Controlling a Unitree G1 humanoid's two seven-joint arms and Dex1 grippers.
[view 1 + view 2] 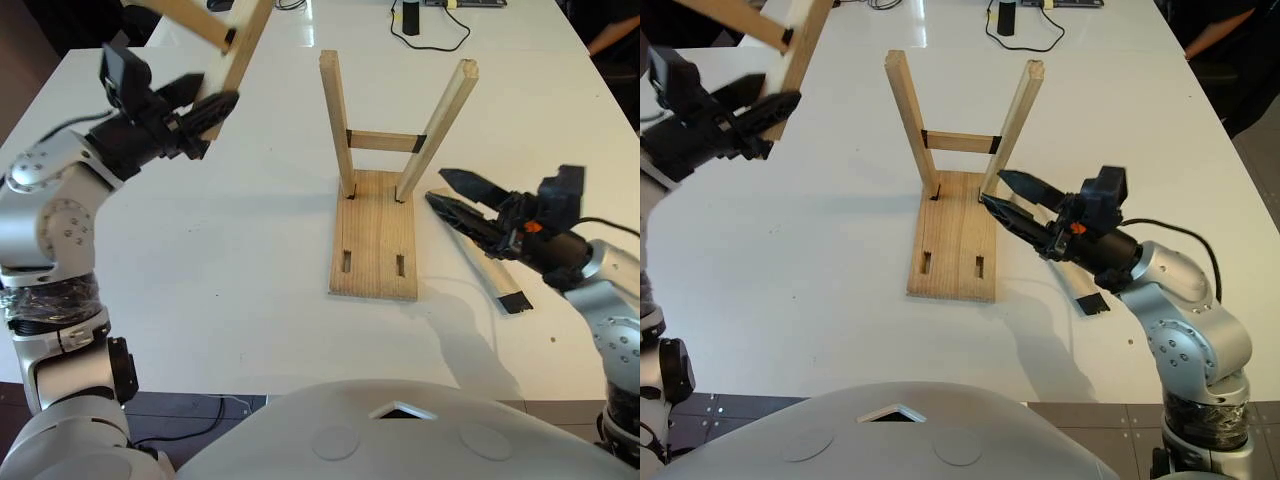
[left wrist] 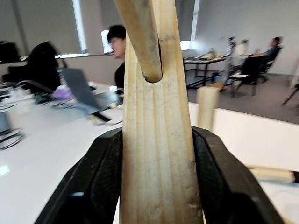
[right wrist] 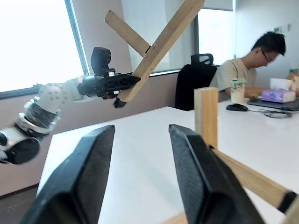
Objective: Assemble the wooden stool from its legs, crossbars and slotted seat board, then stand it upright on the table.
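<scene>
The slotted seat board [image 1: 373, 245] lies flat on the white table. Two legs [image 1: 337, 120] stand in its far slots, joined by a crossbar [image 1: 385, 141]; the two near slots are empty. My left gripper [image 1: 212, 118] is raised at the far left, shut on a second leg-and-crossbar piece [image 1: 238, 45], which the left wrist view shows clamped between the fingers [image 2: 100, 182]. My right gripper [image 1: 437, 187] is open just right of the right-hand leg's base [image 1: 992, 180], above a loose wooden piece [image 1: 500, 280] lying on the table. Nothing is between its fingers [image 3: 91, 172].
A black cable and a small dark object [image 1: 410, 18] lie at the table's far edge. The table [image 1: 200, 260] has bare room left of the board and in front of it. Its right edge runs close behind my right arm.
</scene>
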